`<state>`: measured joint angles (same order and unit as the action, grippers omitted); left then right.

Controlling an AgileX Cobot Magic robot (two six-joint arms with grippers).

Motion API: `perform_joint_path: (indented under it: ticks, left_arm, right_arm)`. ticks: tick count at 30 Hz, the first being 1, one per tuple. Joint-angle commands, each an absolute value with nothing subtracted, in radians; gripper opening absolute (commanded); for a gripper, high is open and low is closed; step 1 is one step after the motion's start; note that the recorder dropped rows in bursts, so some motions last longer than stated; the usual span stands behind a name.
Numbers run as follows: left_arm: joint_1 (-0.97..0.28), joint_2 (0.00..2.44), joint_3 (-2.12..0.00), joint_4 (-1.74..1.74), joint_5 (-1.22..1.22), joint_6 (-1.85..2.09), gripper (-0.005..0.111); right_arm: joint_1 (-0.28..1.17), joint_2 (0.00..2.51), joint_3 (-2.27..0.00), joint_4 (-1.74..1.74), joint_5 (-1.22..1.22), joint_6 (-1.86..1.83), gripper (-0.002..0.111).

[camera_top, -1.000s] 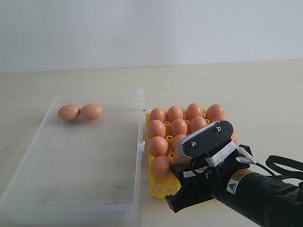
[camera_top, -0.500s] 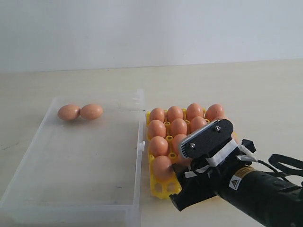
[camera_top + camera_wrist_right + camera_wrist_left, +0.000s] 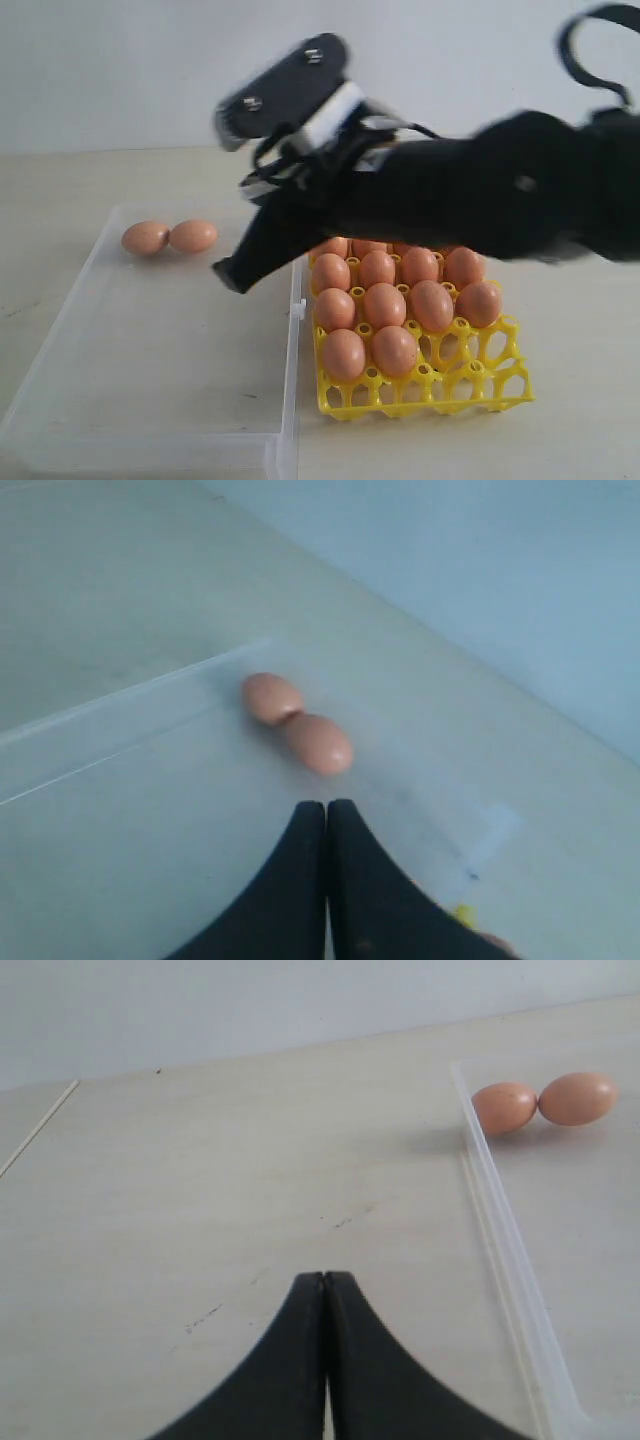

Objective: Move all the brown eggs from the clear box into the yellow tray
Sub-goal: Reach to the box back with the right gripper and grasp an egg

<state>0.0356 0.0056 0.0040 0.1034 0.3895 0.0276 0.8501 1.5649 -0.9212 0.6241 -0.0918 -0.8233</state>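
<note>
Brown eggs (image 3: 193, 236): two are in the clear box (image 3: 150, 350), lying on their sides at the far end and touching tip to tip. The other eggs sit in cups of the yellow tray (image 3: 470, 395), which is just beside the box on the table (image 3: 100, 175). Two front cups on the tray's outer side look empty. The arm hides part of the back row, so no full count.

Right fingers (image 3: 290, 880) are pressed together with nothing between them. The right arm reaches across the tray and over the box, pointing down toward the pair but well short of it. Left fingers (image 3: 290, 1360) are also closed and empty, well above bare table outside the box wall.

Handling, as a guess:
- **Feel:** the eggs should be light, with a stiff but brittle shell. The matte surface should be fairly grippy, and the round shape will roll if bumped.
- **Where to grip:** across the widest middle, one finger on each long side, squeezing gently. Too hard cracks the shell and too loose lets it slip.
- **Order:** take the egg nearer the tray first, since its outer end and both flanks are free.
- **Before the grasp:** the right fingers have to open first.
- **Risks:** a finger could knock the neighbouring egg and send it rolling on the smooth box floor. A carried egg could also clip the box wall on the way to a cup.
</note>
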Motion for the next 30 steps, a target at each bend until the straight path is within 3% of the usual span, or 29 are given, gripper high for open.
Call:
perform_joint_path:
  ticks: [1,5,8,12,21,30]
  left_arm:
    - [0.028,0.000,0.000,0.101,0.380,0.023,0.000]
    - [0.028,0.000,0.000,0.101,0.380,0.023,0.000]
    - [0.028,0.000,0.000,0.101,0.380,0.023,0.000]
    - [0.028,0.000,0.000,0.101,0.380,0.023,0.000]
    - [0.028,0.000,0.000,0.101,0.380,0.023,0.000]
    - [0.028,0.000,0.000,0.101,0.380,0.023,0.000]
  right_arm:
    - [0.841,1.812,-1.229,0.349,0.225,-0.731,0.000]
    - [0.841,2.039,-1.554,-0.137,0.502,-0.305,0.010]
    - [0.841,2.191,-1.777,-0.326,0.699,-0.155,0.034]
    - [0.843,2.342,-1.966,-0.353,0.712,-0.319,0.063]
    - [0.835,2.444,-1.993,-0.227,0.435,-0.589,0.068]
    - [0.796,2.473,-1.993,-0.212,0.393,-0.599,0.068]
